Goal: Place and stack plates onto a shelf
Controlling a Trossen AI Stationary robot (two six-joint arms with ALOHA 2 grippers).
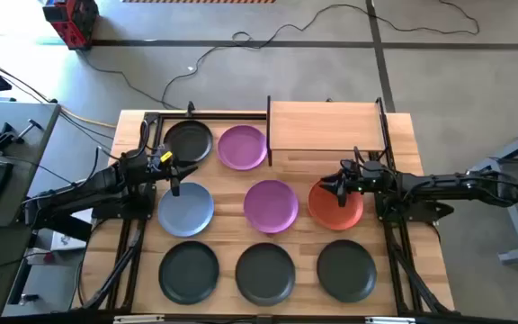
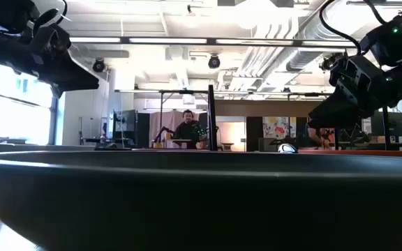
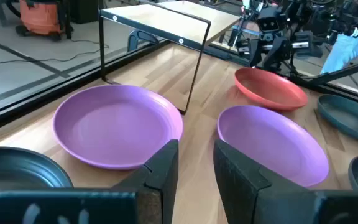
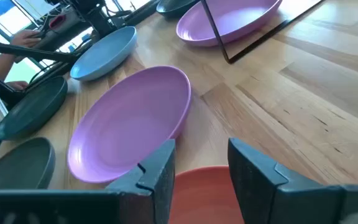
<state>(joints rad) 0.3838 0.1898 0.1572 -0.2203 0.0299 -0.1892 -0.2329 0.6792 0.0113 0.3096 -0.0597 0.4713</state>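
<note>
Right gripper point(image 1: 339, 187), jaws apart w/ nothing between, hovers over the round orange-red plate point(image 1: 334, 208) near the table's right edge, just in front of the small light-wood shelf point(image 1: 325, 125) at the back edge. Left gripper point(image 1: 174, 176), jaws apart & empty, sits between the dark grey-black plate point(image 1: 188, 142) and pale blue-grey plate point(image 1: 185, 210) on the left. Two purple plates point(image 1: 243, 147) point(image 1: 271, 205) mid-table; three more dark plates point(image 1: 265, 273) along the front edge.

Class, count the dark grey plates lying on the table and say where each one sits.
4. Three sit in the front row: left, middle, right. One lies at the back left, beside a purple plate. None seems hidden.
</note>
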